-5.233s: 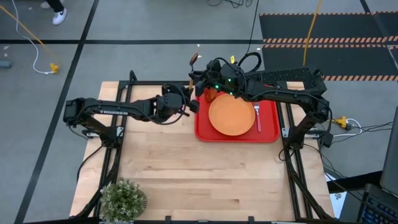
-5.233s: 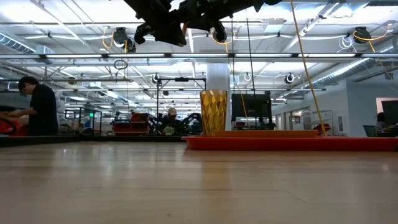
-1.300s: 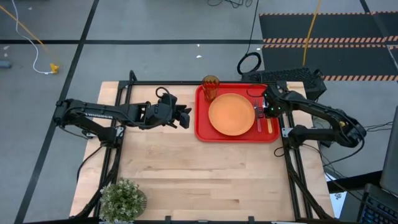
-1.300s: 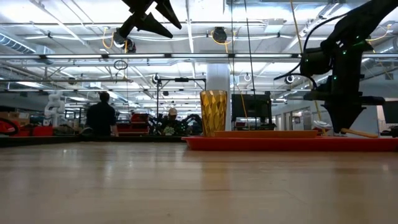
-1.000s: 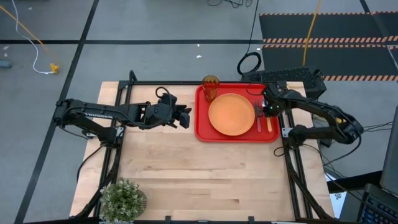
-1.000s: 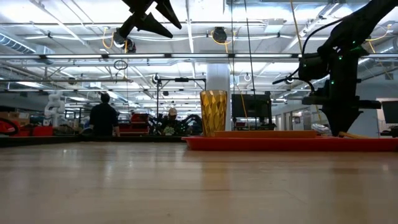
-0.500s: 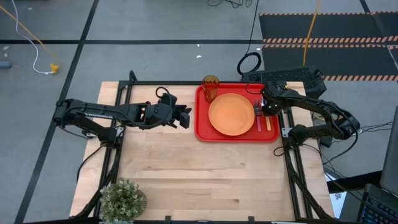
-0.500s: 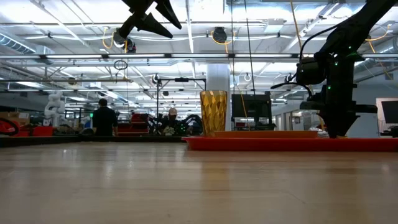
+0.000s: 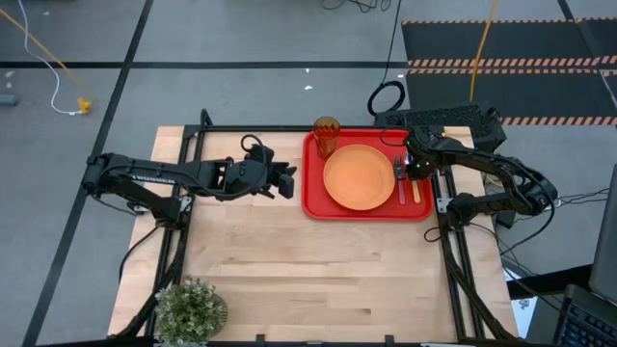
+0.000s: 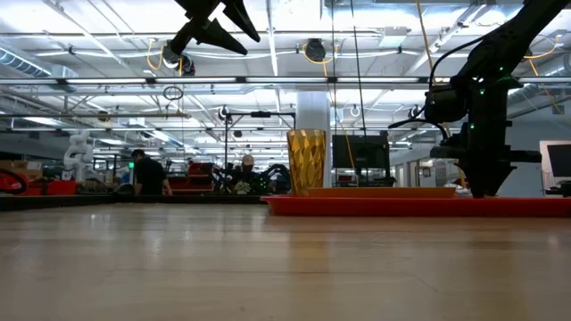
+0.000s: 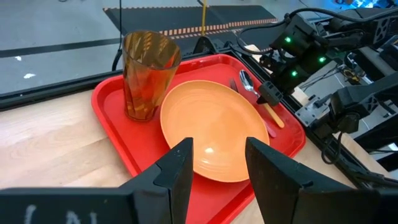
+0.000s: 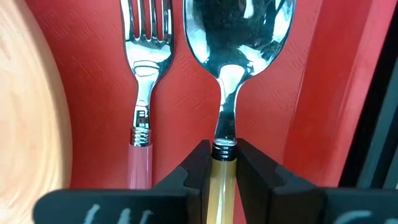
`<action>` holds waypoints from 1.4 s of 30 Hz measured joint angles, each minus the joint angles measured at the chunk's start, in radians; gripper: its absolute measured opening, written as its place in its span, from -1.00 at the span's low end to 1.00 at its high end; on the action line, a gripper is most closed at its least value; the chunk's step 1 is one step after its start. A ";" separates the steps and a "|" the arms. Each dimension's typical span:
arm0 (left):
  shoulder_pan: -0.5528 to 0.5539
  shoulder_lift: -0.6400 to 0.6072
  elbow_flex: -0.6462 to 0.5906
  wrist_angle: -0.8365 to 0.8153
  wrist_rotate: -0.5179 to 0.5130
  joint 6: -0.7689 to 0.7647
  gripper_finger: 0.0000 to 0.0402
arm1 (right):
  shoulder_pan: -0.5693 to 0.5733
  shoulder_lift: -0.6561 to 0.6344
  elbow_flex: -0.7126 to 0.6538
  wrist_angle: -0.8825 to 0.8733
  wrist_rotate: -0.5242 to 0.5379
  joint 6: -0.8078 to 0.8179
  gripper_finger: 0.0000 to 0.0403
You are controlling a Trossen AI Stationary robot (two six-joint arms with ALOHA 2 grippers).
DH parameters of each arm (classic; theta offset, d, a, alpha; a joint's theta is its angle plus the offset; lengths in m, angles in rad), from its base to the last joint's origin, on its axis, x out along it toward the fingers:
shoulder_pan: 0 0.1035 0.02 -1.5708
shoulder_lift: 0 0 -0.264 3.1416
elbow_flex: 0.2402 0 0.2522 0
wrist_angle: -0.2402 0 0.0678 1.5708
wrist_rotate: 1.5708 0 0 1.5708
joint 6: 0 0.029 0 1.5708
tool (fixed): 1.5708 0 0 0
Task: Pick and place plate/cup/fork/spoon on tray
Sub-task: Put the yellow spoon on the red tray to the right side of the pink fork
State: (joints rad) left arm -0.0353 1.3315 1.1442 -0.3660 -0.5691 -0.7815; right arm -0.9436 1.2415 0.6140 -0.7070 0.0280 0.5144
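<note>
Red tray point(image 9: 310, 198): seen from above, it lay at the far right of the wooden table point(image 9: 308, 270); the plate point(image 9: 359, 176) filled its middle, the cup point(image 9: 326, 136) stood in its far left corner, and the fork point(image 9: 401, 179) and the spoon point(image 9: 415, 185) lay side by side along its right edge.
My arms from above: my right gripper point(image 9: 414, 170) was down over the spoon; my left gripper point(image 9: 286, 180) waited just left of the tray, above bare wood.
Low view: the cup point(image 10: 306, 160) stood upright at the tray's point(image 10: 357, 206) left end; my right arm came down onto the tray's right part.
Left wrist view: my left fingers point(image 11: 179, 168) stood spread, holding nothing; beyond them lay the plate point(image 11: 214, 127) and the cup point(image 11: 146, 74).
Right wrist view: my right fingers point(image 12: 198, 163) pinched the spoon point(image 12: 239, 37) at the top of its yellow handle; the fork point(image 12: 145, 81) lay just beside it, apart from it.
</note>
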 joint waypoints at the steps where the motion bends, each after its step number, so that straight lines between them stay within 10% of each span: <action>1: 0.000 0.000 0.000 0.000 -0.002 0.000 -0.27 | 0.000 0.000 0.000 0.000 0.000 0.000 -0.76; 42: 0.000 0.000 0.000 0.000 -0.036 0.014 -0.27 | 0.000 0.000 0.000 -0.002 0.005 0.026 -0.76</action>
State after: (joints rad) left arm -0.0353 1.3319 1.1442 -0.3664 -0.6048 -0.7670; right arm -0.9432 1.2415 0.6140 -0.7086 0.0326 0.5407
